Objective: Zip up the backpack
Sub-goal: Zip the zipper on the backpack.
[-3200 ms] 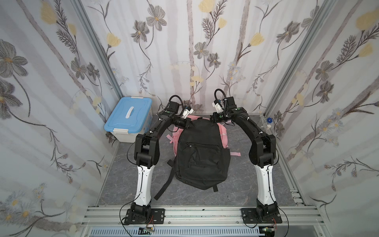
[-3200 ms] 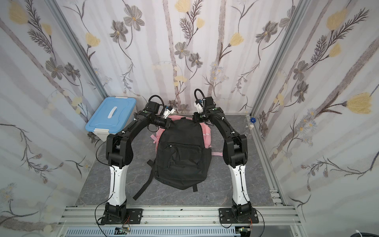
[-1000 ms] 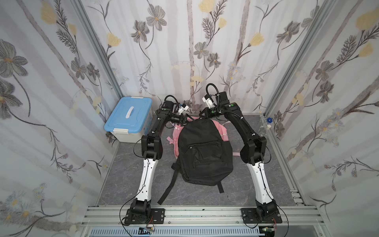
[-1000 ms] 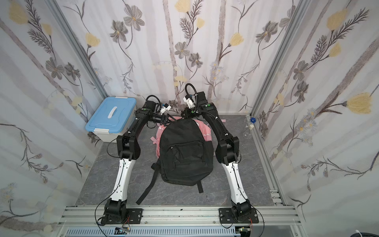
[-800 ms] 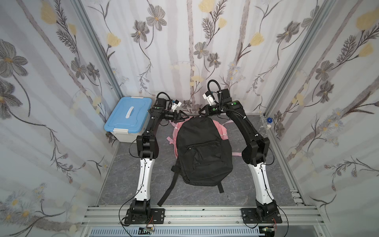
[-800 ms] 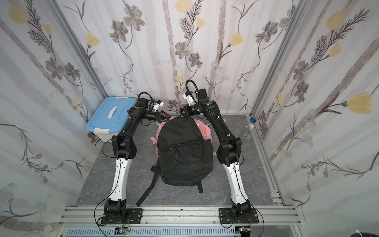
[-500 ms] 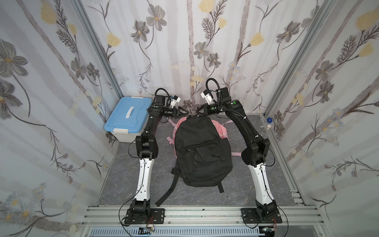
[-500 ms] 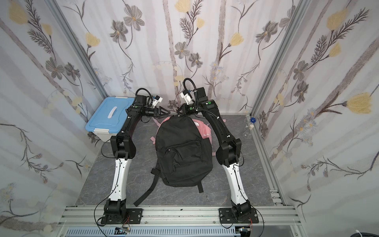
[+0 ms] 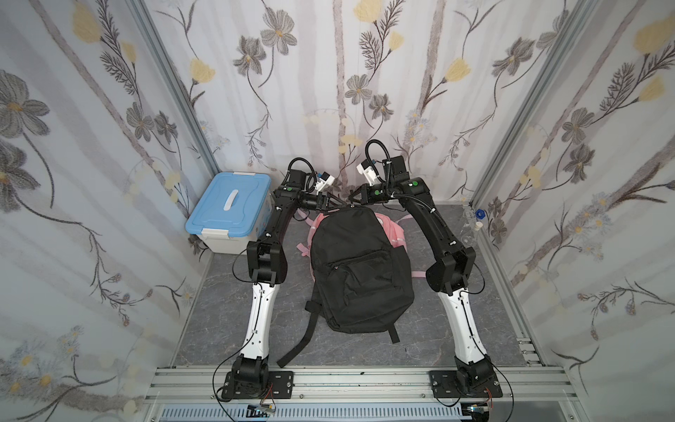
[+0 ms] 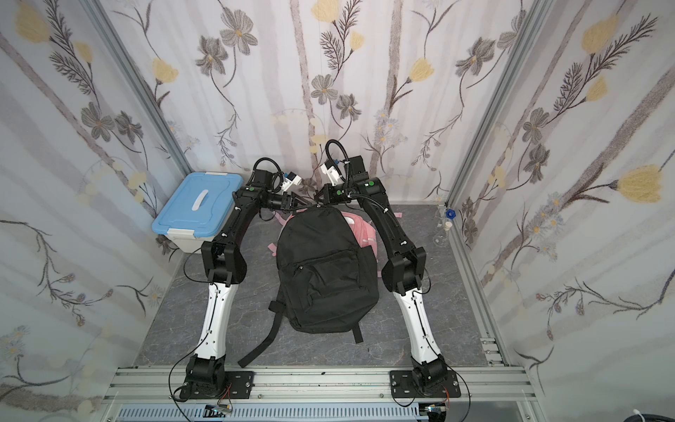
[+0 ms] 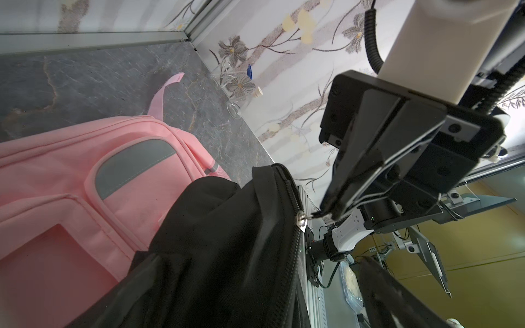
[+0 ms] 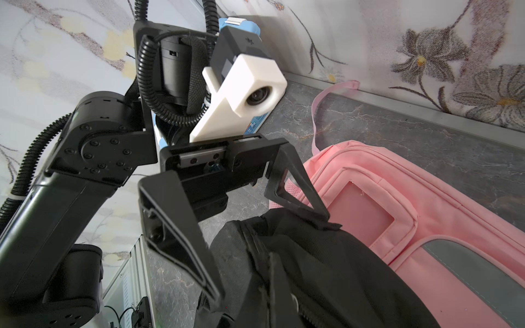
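Floral wallpaper [image 9: 328, 73] all round, grey marble desk [image 9: 226, 310] below. Far left sits a blue-lidded box [image 9: 228, 206]. The left gripper [image 12: 272, 259] is spread wide, its fingers either side of the top of the black backpack [image 9: 359, 277] mid-desk. Beneath that, peeking out far and right, lies the pink backpack [image 9: 393, 232]. The right gripper [image 11: 326, 210] is pressed together, pinching the black backpack's zipper pull [image 11: 303, 221].

Both arms reach forward, elbows bent; left hand [image 9: 338, 204] spread wide, right hand [image 9: 352, 199] pinched closed.
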Motion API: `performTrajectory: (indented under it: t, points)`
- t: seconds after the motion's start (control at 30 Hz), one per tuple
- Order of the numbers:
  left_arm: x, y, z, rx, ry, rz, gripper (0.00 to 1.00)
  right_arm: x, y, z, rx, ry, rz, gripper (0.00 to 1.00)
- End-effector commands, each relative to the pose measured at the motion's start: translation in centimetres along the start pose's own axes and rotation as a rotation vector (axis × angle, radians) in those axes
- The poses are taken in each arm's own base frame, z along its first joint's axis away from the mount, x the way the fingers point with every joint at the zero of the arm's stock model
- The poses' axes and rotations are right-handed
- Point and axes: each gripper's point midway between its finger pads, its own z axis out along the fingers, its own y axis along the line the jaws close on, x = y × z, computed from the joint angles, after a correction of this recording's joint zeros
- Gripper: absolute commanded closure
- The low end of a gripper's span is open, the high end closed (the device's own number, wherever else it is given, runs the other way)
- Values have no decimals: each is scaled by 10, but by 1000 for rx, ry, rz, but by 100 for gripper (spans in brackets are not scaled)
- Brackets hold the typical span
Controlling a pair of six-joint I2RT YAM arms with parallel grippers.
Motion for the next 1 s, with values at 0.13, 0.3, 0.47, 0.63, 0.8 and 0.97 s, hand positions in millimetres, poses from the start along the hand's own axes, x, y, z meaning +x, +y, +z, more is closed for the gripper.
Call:
performTrajectory:
  t: [0.13,0.3,0.47,0.63,0.8,0.97]
  points:
    - [18,-14,13,91,33,-30,0,-10,5,-4,-9,-33,-12,100]
    - [25,-21,16,95,47,-29,1,-13,0,-3,-10,-43,-2,100]
    - [31,-25,22,110,59,-36,17,-19,3,-3,-33,-65,0,100]
    - [33,-25,25,123,63,-54,17,-31,10,-5,-68,-106,2,100]
    - [35,-25,28,132,68,-59,15,-44,23,-6,-127,-146,11,100]
    - [37,-27,33,160,70,-71,42,-50,27,-3,-157,-166,21,100]
